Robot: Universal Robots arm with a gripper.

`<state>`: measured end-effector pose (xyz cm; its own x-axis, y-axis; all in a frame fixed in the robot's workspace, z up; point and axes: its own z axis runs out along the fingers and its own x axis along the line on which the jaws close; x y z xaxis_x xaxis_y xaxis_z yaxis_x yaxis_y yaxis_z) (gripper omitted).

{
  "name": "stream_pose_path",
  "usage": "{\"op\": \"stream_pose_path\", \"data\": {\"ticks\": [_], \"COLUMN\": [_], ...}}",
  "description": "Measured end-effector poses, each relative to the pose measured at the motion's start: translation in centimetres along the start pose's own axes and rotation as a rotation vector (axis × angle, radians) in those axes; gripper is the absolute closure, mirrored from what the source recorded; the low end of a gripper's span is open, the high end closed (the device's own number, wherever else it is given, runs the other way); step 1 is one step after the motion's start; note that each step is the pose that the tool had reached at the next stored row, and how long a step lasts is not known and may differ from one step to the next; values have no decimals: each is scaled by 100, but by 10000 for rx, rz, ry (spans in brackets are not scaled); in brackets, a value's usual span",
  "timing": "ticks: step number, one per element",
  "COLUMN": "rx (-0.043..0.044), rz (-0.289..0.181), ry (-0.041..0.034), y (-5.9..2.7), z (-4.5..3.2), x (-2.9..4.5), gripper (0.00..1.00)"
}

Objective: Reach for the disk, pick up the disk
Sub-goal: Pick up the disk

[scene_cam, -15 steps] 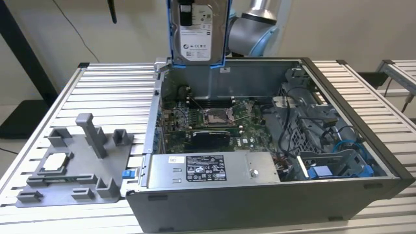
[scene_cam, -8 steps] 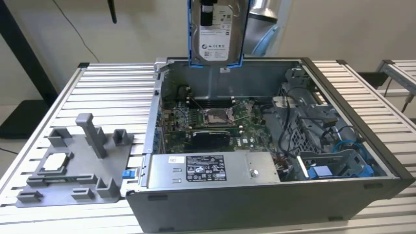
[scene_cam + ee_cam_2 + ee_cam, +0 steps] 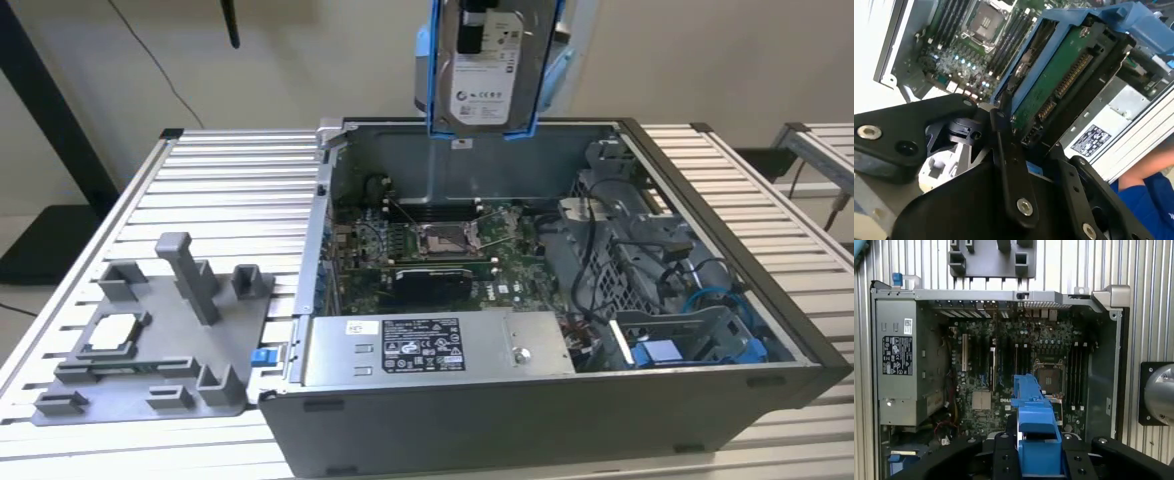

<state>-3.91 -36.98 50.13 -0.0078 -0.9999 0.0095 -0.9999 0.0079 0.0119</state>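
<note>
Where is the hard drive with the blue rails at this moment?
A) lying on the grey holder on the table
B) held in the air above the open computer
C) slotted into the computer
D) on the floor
B: in the exterior view the hard drive hangs clear above the open computer, and in the second wrist view the end effector is clamped on its edge.

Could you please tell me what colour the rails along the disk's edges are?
Blue, best seen on the disk in the exterior view.
</note>
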Motion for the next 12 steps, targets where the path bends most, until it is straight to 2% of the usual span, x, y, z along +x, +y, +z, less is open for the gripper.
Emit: {"op": "stream_pose_path", "data": {"ticks": [2,12], "rx": [-5,-29], "rz": [-11,-58], "ry": [-5,-17], "y": [-125,-605], "z": [-1,-6], "x": [3,13], "gripper": [100,100]}}
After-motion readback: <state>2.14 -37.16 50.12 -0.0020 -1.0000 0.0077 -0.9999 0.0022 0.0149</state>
